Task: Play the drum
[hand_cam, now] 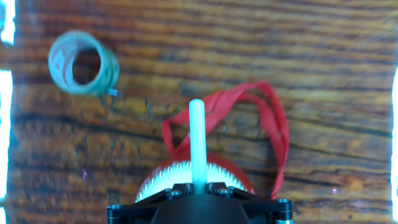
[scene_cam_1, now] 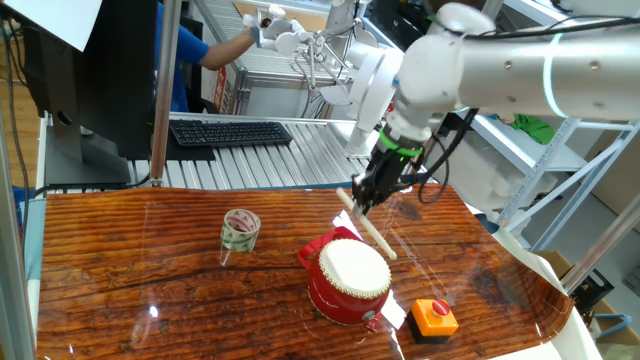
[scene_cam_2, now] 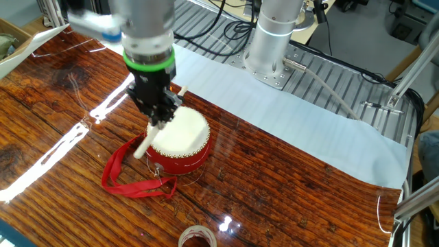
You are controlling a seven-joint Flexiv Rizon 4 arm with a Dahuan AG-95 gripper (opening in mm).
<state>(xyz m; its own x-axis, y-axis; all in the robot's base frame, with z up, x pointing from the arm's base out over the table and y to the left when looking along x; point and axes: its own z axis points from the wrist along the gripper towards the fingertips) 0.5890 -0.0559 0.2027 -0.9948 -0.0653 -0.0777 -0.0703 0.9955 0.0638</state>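
Note:
The red drum with a cream-white skin stands on the wooden table, a red ribbon trailing from it. It shows in the other fixed view and at the bottom of the hand view. My gripper is shut on a pale drumstick and hovers over the drum's far edge. The stick slants down past the skin's rim. In the hand view the stick points away from the jaws, above the drum's edge.
A patterned tape roll stands left of the drum, also in the hand view. An orange button box sits right of the drum near the table's front edge. A keyboard and a person are behind the table.

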